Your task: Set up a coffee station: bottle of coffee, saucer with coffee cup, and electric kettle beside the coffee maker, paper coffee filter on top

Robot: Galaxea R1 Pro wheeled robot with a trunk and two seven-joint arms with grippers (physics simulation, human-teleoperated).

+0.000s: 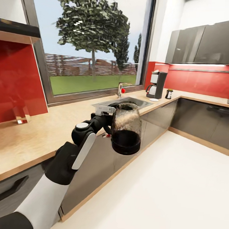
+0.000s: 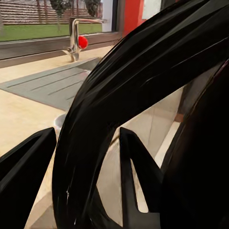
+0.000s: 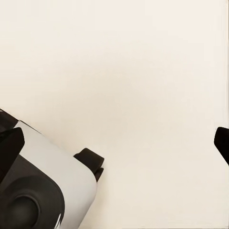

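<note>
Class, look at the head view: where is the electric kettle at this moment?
The electric kettle is held off the kitchen countertop by the left gripper, in the middle of the head view, in front of the sink and well short of the coffee maker.

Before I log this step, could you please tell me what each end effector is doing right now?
Left end effector: closed on the electric kettle, gripping its handle.
Right end effector: open, holding nothing.

Chrome tap (image 1: 120,89) with red knob under a wide window (image 1: 94,43).
</note>
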